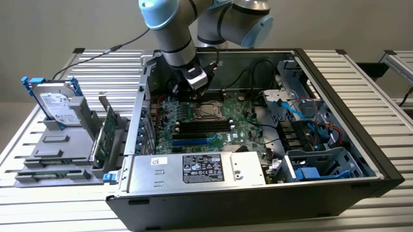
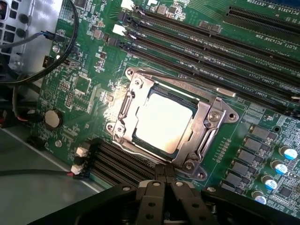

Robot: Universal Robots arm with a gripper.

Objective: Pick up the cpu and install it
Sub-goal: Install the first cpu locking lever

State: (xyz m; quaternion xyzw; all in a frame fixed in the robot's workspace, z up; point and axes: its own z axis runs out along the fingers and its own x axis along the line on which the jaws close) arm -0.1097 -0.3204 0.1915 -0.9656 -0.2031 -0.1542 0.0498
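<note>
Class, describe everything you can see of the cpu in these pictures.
The cpu is a small flat square chip with a pale, shiny metal top that glares under the light. It lies level inside the silver metal socket frame on the green motherboard, in the open black computer case. The frame surrounds its edges, with black memory slots nearby. The gripper hangs above the socket's edge, jaws shut, apparently not touching the chip.

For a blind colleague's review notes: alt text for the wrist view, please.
A silver cpu sits in the metal socket frame on a green motherboard, black memory slots beside it. The shut gripper hovers at the socket's edge, holding nothing.
</note>
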